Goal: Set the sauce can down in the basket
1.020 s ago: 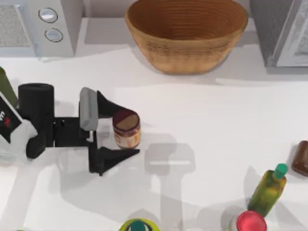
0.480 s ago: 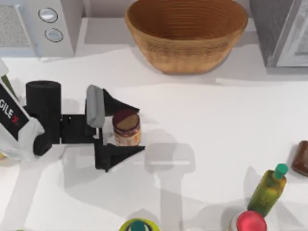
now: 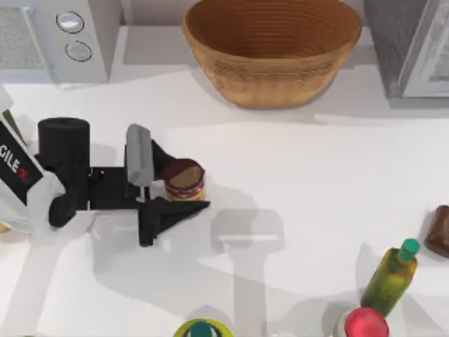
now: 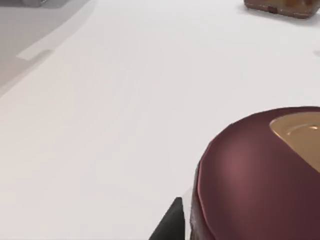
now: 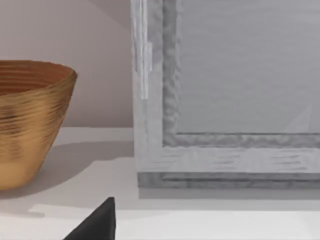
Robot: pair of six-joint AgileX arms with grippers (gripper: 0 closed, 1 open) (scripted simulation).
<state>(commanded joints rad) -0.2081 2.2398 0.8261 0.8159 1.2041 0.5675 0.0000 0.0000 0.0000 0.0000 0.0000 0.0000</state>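
Note:
The sauce can [image 3: 184,175], short with a maroon and tan top, stands on the white table left of centre. My left gripper [image 3: 186,184] reaches in from the left and is shut on it, one black finger on each side. In the left wrist view the can's maroon top [image 4: 260,170] looms close, with a fingertip [image 4: 170,225] beside it. The wicker basket [image 3: 270,77] sits at the back centre, well beyond the can, and its wall [image 5: 30,115] appears in the right wrist view. A dark part of my right gripper [image 5: 97,222] shows there too.
A white appliance [image 3: 56,35] stands at the back left and a grey one [image 3: 414,42] at the back right. A green bottle [image 3: 389,277], a red-lidded jar [image 3: 365,324] and a dark brown object [image 3: 438,230] crowd the front right. A yellow-green item [image 3: 202,328] is at the front edge.
The left gripper slid a little to the right, then its fingers drew together until they pressed against the can. The can stayed in place.

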